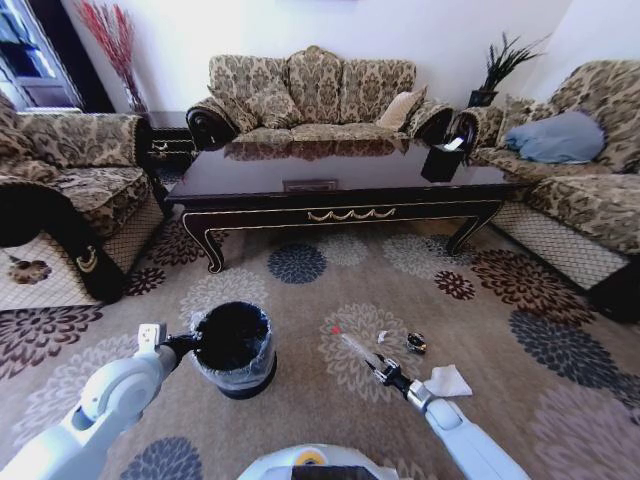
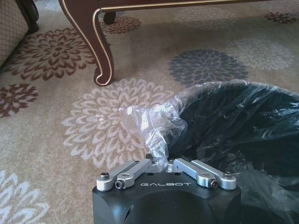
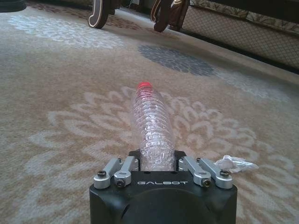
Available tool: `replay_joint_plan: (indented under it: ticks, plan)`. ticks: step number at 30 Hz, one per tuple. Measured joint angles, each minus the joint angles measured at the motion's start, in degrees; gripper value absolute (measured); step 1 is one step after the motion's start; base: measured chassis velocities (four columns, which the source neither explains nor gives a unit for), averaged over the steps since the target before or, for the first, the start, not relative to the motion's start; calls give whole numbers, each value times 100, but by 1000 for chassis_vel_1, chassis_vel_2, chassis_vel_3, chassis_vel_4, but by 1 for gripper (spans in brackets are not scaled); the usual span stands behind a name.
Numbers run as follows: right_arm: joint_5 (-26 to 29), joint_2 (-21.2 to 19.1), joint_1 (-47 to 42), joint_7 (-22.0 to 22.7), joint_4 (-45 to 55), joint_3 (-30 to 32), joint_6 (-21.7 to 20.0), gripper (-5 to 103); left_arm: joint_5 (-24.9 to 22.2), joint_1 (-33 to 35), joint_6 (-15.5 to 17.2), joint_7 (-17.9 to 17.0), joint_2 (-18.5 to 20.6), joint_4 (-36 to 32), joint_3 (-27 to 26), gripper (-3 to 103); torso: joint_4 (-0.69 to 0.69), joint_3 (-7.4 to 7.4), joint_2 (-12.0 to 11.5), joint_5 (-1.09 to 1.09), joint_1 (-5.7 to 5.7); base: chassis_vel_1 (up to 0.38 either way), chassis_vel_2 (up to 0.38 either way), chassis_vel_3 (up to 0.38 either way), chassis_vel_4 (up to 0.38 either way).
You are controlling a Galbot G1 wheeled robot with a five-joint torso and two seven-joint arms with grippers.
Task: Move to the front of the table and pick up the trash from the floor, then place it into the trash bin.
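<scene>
Nearest the robot, the right pincer [image 1: 385, 374] is clenched on the base of the clear plastic bottle [image 3: 151, 128], whose red cap [image 3: 144, 85] points away toward the table. Judged from the right wrist view, the bottle sits low over the carpet [image 1: 330, 300], at most barely lifted, gripped at its very end. That end grip gives the long body leverage, so a slow lift and a gentle swing left would keep it from slipping or twisting out.

Just right of that pincer lies the white crumpled paper [image 1: 446, 381]; a little farther out rest a clear scrap [image 1: 383, 337] and a tiny dark wrapper [image 1: 416, 344], all still on the floor.

To the left, the left pincer [image 2: 164, 164] is pinched on the bunched plastic liner [image 2: 152, 123] at the rim of the black trash bin [image 1: 235, 350], steadying it. The bottle should go in cap-first over the open mouth, clear of that held liner.

Beyond stands the dark coffee table [image 1: 340, 175].
</scene>
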Motion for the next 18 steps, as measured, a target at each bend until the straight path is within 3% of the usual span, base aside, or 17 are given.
replay_joint_plan:
  ticks: [6, 9, 15, 18]
  plan:
    - [53, -175, -305, -8, 509, 396, 69, 28, -16, -133, 0, 22, 219, -27, 229, 4, 0, 0, 0, 1, 0, 0, 0, 0, 0]
    - [439, -481, -803, -4, 1551, 782, -9, 28, -97, -327, 0, 88, 517, -7, 573, 4, -7, 0, 0, -3, 0, 0, 0, 0, 0]
    - [927, -759, -1192, 89, 2814, 910, -240, 28, -124, -552, -1, 119, 725, 10, 863, 4, 5, 0, 0, 1, 0, 0, 0, 0, 0]
    - [1083, -811, -1680, 184, 3873, 1167, -399, 28, -71, -1113, -1, 121, 867, 149, 1500, 4, 0, 0, 0, -2, 0, 0, 0, 0, 0]
